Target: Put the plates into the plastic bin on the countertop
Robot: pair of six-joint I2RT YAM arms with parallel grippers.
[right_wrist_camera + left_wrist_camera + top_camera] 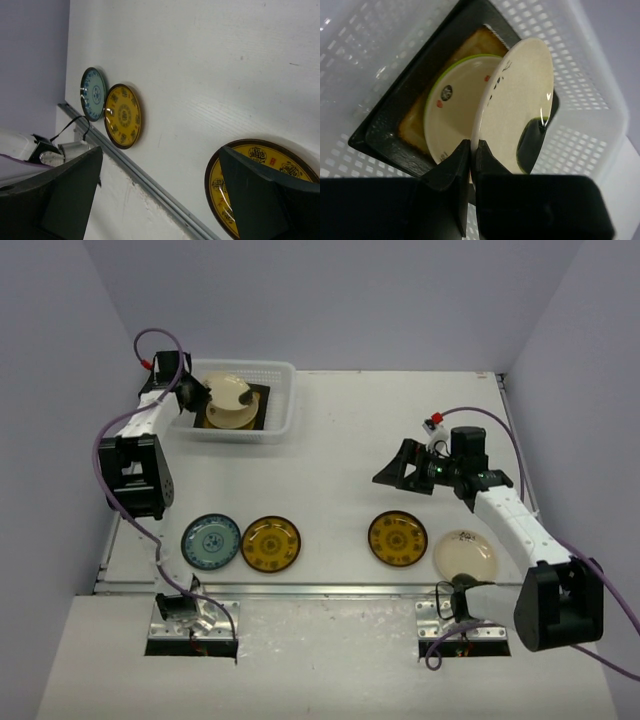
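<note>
Left hand (470, 150) clamps the cream plate (517, 100) by its rim, tilted over the bin (590, 125). We should level it, lower onto the green-rimmed plate (452, 115), then release. Right hand (160, 150) gapes empty above the bench (200, 60).

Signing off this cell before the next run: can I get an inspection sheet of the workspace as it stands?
Surface: white countertop; metal rail along its near edge.
Job's things: plastic bin at far left holds a dark square plate with a lime-rimmed plate on it. Blue plate, left yellow plate, right yellow plate and loose cream plate lie in a row by the rail.
Clutter: nothing seen.
Hands: left hand shut on the held cream plate, tilted on edge over the bin; right hand open, empty, above the countertop.
Cables: left purple cable and right purple cable loop clear of the plates.
Surroundings: plain pale walls.
</note>
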